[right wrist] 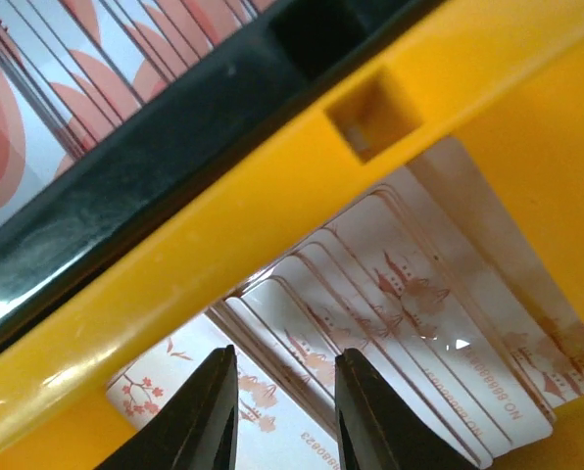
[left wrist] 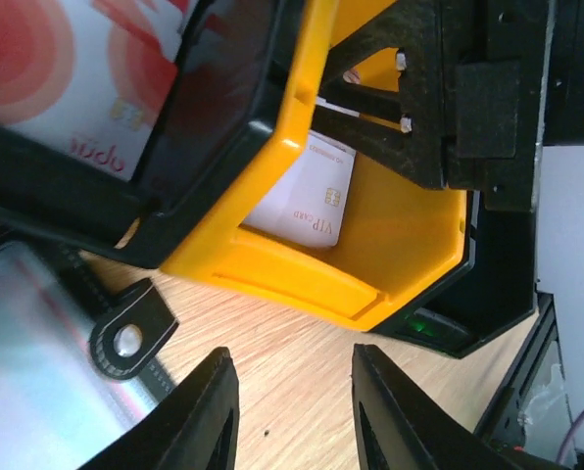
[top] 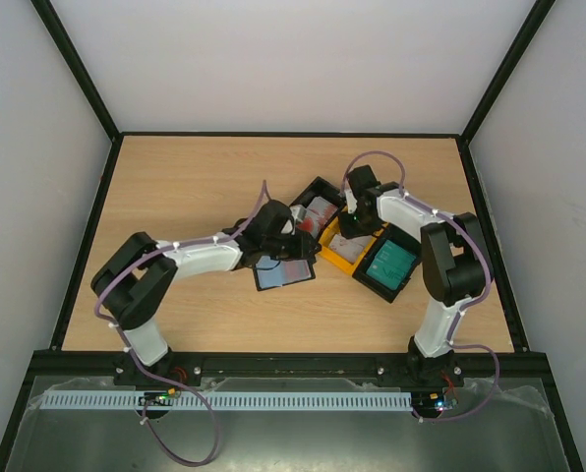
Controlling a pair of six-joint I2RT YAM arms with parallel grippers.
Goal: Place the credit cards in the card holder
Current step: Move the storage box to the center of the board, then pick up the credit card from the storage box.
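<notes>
Right claw (right wrist: 284, 387); one yellow bin (right wrist: 174, 294)

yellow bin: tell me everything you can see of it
The yellow bin looks like glossy moulded plastic: an open-topped tray with thick walls and a square notch in its rim. It sits on the wooden table, joined along one side to a black bin holding red-patterned cards. Inside lies a fanned stack of pale cards with pinkish prints. The right gripper hangs over them, its jaws apart, gripping nothing visible.
</notes>
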